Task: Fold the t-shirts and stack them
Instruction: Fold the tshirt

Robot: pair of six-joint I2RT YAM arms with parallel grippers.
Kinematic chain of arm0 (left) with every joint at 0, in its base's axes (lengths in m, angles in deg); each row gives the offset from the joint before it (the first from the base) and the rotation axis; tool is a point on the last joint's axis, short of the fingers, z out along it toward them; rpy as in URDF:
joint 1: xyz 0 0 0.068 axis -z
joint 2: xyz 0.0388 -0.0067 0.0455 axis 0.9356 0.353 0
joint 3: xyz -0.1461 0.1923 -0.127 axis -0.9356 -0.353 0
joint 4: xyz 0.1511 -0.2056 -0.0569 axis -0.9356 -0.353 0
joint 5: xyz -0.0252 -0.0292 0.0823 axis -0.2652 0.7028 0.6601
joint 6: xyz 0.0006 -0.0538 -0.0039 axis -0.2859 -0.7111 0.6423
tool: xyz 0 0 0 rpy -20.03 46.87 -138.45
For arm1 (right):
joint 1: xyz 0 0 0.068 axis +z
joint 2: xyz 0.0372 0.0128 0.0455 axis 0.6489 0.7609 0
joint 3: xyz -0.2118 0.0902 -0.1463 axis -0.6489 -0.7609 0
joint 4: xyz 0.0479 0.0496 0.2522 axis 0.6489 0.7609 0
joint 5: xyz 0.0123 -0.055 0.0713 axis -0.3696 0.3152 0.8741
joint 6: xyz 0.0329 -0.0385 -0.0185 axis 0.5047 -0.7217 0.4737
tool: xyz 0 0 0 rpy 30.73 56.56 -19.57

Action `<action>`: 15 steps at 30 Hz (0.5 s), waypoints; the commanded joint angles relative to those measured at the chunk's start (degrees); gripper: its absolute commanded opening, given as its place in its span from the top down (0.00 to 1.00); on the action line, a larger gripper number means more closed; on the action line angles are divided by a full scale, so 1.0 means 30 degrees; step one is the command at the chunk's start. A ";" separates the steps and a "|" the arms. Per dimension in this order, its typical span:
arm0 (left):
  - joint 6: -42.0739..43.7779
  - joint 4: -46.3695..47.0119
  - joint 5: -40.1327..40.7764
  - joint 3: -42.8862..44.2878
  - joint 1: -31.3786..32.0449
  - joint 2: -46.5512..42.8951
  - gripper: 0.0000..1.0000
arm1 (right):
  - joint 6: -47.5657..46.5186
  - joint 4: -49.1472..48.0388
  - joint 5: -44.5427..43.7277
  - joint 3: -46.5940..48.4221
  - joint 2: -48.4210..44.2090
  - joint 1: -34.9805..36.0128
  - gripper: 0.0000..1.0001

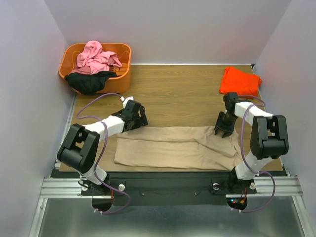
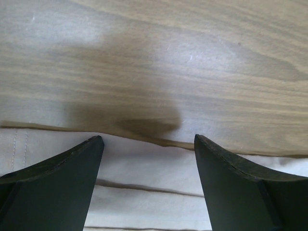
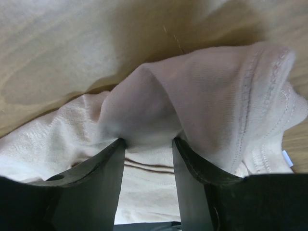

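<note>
Plainly, the right end effector [image 3: 149, 140] is about half open on a bunched fold of the tan t-shirt [image 3: 216, 86], with its fingertips apart on the cloth and a stitched hem [image 3: 269, 72] billowing to their right. The left end effector [image 2: 147, 138] stands wide with nothing between its fingers. The shirt's far edge lies just under their tips, and bare counter [image 2: 168, 57] runs ahead of them.

Between the two end effectors the tan shirt lies as a long folded band. Beyond the right one sits a folded orange-red t-shirt [image 1: 240, 81]. Well beyond the left one a basket [image 1: 123, 74] holds a pink t-shirt [image 1: 94, 57] and a black t-shirt [image 1: 89, 81], the black one draped over the rim.

The right fingers stand apart on the cloth near the hem, with no bunch gripped. Once they close, a firm pull could slide the cloth free, or lift just one layer and open the fold. With the left side ungripped, a lift from the right alone would likely drag the band askew. The left fingers, closing on so thin an edge, might scrape the counter and miss it.

The right wrist view shows the parted right fingertips up close. The left wrist view confirms the empty gap and the stacked cloth layers. Only the top view shows the shirt's full lie and the other shirts.
</note>
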 commanded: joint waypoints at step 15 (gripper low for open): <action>0.2211 -0.2695 0.3356 0.7163 -0.1947 0.5621 0.09 | -0.0311 -0.2667 0.1705 0.8729 0.7789 0.0056 0.51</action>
